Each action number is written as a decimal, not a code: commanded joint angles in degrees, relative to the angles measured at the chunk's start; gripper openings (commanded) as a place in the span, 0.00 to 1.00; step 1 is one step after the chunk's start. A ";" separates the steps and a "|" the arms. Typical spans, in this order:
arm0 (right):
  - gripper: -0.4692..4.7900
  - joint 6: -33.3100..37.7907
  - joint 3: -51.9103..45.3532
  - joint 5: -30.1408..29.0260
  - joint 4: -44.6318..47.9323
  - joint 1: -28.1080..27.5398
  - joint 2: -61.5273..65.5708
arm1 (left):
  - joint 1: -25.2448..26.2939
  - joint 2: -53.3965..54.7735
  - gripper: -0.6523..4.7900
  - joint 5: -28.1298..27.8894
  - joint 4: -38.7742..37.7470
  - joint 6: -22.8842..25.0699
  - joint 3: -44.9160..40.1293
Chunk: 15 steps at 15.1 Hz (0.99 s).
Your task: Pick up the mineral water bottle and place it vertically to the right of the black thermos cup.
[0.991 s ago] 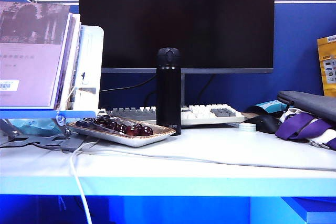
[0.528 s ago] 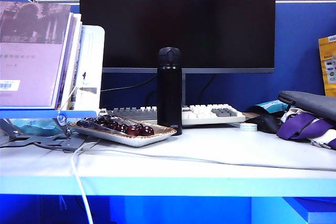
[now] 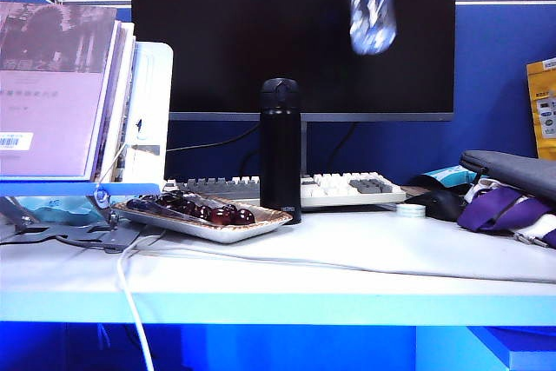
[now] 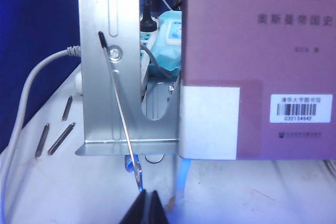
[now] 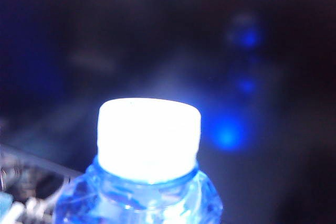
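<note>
The bottle [image 3: 371, 8] hangs blurred high above and right of the thermos [image 3: 280, 150]; the right tool is unseen, grip unclear. Left tool [image 4: 145, 206], pinched together, sits near the bookstand [image 4: 128, 72].

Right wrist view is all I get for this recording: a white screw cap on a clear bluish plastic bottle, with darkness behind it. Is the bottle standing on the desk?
Observer: No. In the exterior view the clear bluish plastic mineral water bottle hangs blurred in mid-air before the black monitor. The right tool holds it but is itself cut off by the top edge.
Operator: Where is the thermos?
Observer: The tall matte black thermos cup stands upright on the white desk, below and left of the bottle in that view.
Operator: And the left tool?
Observer: The left tool sits shut, low by a silver metal bookend, holding nothing.
</note>
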 commanded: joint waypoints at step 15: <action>0.38 -0.52 -20.26 5.95 51.74 2.86 19.91 | 0.02 -0.17 0.11 0.00 -0.70 -0.17 0.00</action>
